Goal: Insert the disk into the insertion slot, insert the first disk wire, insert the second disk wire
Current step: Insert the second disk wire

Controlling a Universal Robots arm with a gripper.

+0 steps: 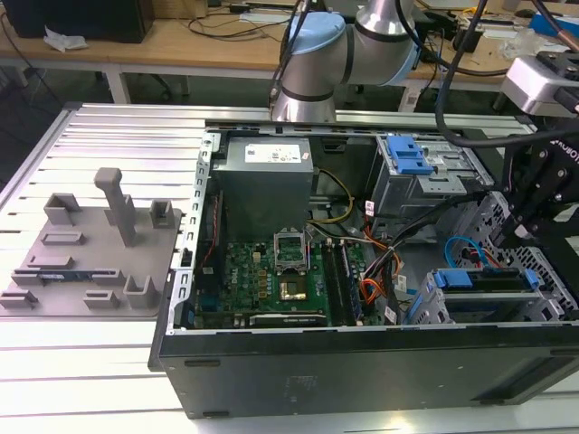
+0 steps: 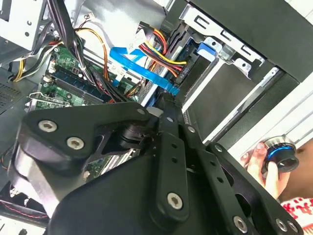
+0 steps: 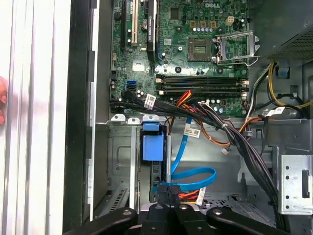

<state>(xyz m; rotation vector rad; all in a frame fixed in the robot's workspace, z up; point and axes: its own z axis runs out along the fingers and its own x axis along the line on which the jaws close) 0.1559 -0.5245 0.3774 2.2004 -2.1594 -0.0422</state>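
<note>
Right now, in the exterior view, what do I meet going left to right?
Grey fixture plate → motherboard → orange-red cable → disk in its blue carrier

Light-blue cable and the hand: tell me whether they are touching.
Not touching. In the exterior view, the hand is clear of the light-blue cable; a gap shows there.

Green motherboard (image 1: 271, 271) beside grey power supply (image 1: 264, 185) inside case.
</note>
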